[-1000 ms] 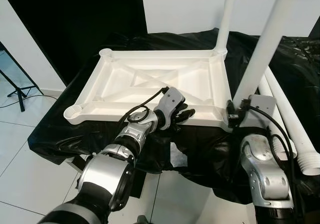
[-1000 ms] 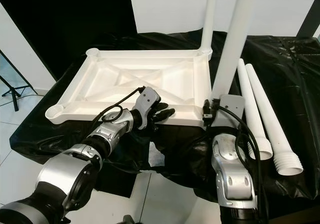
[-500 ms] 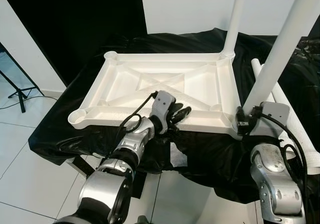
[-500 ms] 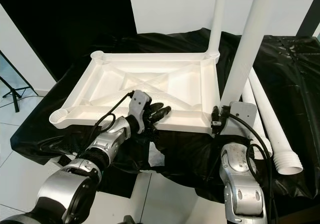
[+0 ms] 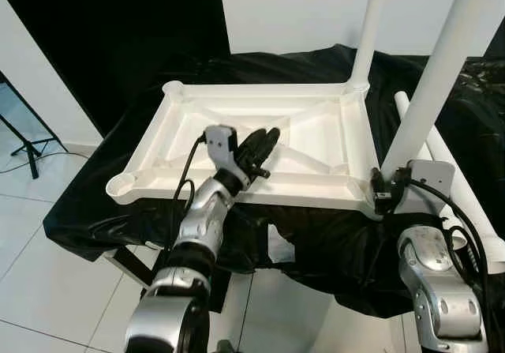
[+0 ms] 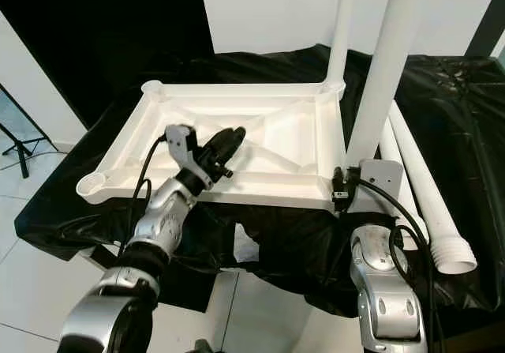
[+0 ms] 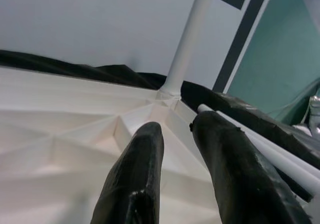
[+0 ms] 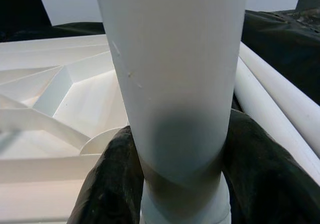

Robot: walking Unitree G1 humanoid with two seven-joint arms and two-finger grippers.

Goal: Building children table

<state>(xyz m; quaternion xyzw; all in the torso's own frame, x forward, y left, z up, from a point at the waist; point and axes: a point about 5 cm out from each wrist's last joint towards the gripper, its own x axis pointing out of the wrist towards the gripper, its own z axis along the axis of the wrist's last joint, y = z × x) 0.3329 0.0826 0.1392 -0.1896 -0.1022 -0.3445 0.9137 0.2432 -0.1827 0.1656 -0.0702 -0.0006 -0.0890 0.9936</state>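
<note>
A white children's tabletop (image 5: 316, 136) lies upside down on a black-covered surface. One white leg (image 5: 365, 29) stands in its far right corner. A second leg (image 5: 442, 61) stands at the near right corner, with my right gripper (image 8: 182, 184) shut around its lower end; black fingers (image 8: 107, 184) press both sides. My left gripper (image 5: 263, 144) hovers over the tabletop's near middle, pointing toward the far right corner. Its fingers (image 7: 145, 154) are a narrow gap apart with nothing between them.
Two spare white legs (image 6: 418, 187) lie on the black cloth to the right of the tabletop. Round sockets show at the near left corner (image 5: 122, 185) and far left corner (image 5: 172, 88). Tiled floor (image 5: 39, 250) lies below on the left.
My left gripper has lifted off the tabletop's near rim and swung up and left over the underside. The right gripper stays shut on the leg at the near right corner.
</note>
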